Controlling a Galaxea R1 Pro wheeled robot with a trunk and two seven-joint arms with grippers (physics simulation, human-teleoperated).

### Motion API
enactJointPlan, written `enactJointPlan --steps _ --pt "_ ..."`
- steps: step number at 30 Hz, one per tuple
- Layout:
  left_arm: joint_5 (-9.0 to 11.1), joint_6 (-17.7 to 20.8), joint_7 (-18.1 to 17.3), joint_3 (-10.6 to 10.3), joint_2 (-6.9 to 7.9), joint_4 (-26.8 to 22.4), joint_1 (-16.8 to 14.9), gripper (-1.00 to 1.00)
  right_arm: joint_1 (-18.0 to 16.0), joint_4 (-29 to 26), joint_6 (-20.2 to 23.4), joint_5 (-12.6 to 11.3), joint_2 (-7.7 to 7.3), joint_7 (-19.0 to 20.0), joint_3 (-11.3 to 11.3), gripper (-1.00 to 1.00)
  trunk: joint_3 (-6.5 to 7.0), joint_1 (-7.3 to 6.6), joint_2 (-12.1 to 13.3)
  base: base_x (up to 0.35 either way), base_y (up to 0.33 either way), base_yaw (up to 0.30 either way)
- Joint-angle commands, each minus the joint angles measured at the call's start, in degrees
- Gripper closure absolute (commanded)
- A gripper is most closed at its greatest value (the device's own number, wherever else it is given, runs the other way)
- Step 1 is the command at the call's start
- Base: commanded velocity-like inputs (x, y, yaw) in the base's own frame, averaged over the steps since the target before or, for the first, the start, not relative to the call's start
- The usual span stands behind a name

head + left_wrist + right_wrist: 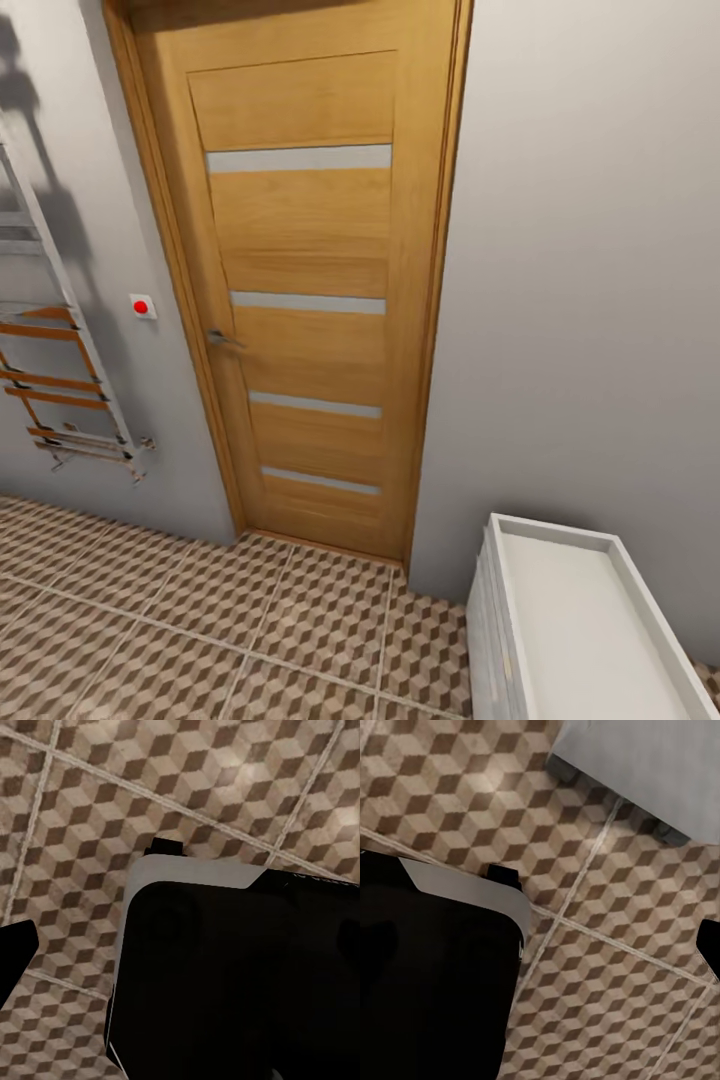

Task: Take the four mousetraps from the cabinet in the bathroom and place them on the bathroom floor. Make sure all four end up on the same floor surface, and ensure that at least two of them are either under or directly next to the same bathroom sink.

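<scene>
Bathroom floor (pixel 200 640) by closed door (pixel 300 300); finger states cannot tell. Risk: base clipping white drawer unit (pixel 590 630) while turning.

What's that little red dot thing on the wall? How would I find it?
Start at the tall wooden door with four frosted strips. Go to its lever handle, then look just past the frame on the grey wall, slightly higher: a small white square switch with a round red button. It sits between the door and the ladder-like towel rail.
</scene>
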Motion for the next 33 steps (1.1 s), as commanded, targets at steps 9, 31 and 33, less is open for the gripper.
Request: enactJointPlan --steps 9,31,33 --pt "0.5 -0.1 0.0 -0.4 0.00 0.0 0.0 -1.00 -0.1 0.2 -0.2 0.6 0.00 -0.3 -0.5 -1.00 -0.07 0.01 -0.1 0.000 0.000 0.300" --pt "0.4 -0.1 0.1 -0.4 -0.01 0.0 0.0 -1.00 -0.1 0.2 -0.2 0.6 0.17 -0.3 -0.5 -1.00 -0.07 0.01 -0.1 0.000 0.000 0.300" --pt "0.4 -0.1 0.0 -0.4 -0.02 0.0 0.0 -1.00 -0.1 0.2 -0.2 0.6 0.17 -0.3 -0.5 -1.00 -0.07 0.01 -0.1 0.000 0.000 0.300"
